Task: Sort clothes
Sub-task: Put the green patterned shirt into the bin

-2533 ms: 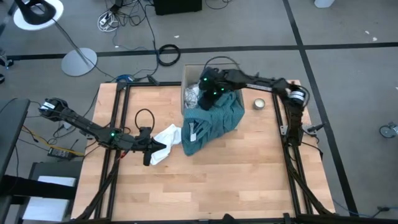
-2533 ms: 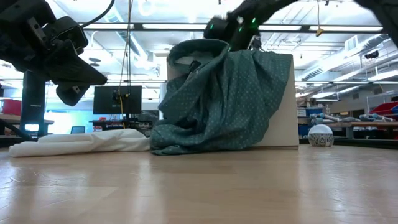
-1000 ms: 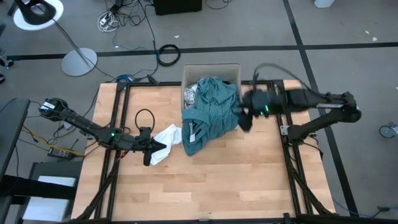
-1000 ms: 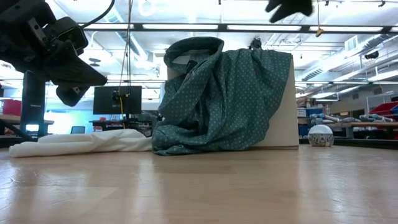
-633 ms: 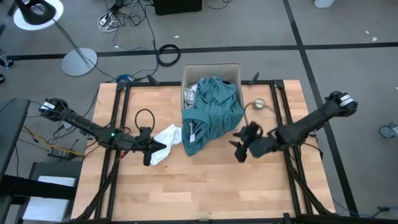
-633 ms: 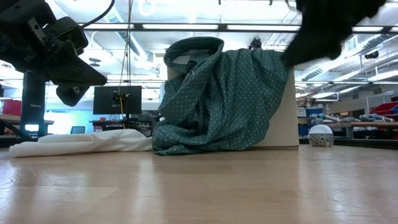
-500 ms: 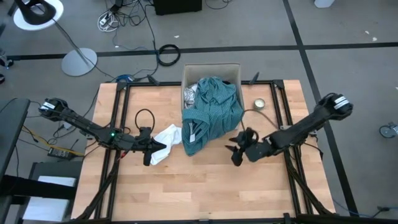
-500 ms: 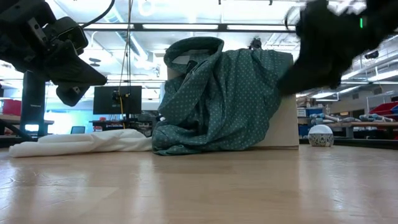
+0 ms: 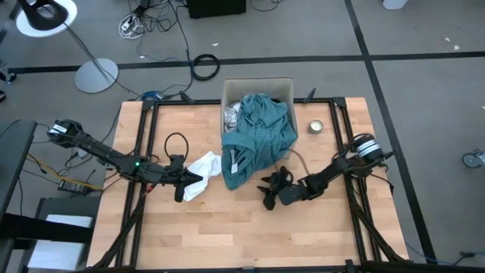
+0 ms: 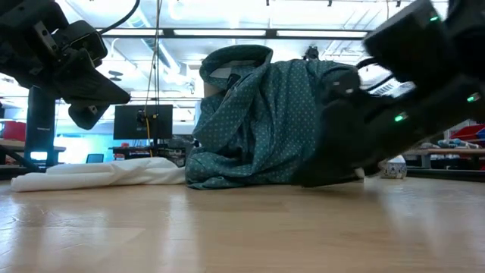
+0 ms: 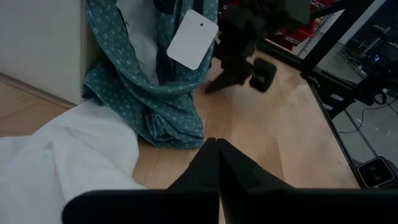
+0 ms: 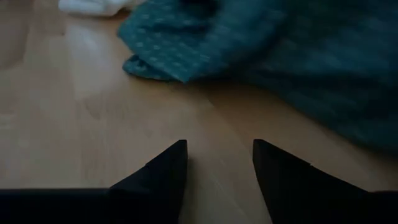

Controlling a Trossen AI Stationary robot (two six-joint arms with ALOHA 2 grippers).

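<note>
From above, the right gripper [image 9: 268, 191] is now lying low over the wooden table [image 9: 227, 227], fingers spread and empty, having swung down from the tan cardboard box [image 9: 257, 85] — just beside the hem of the teal dotted shirt [image 9: 256, 140]. That shirt is draping out of the box onto the table; more clothes are sitting inside. The left gripper [image 9: 180, 184] is staying shut beside the white garment [image 9: 203, 166], and a small round metal tin [image 9: 315, 126] is standing apart.

At table level, the right arm is now blocking the box.

From the left wrist, a white tag [image 11: 192, 39] is showing on the shirt.

From the right wrist, parted fingers [image 12: 163, 167] are pointing at the shirt's hem.
</note>
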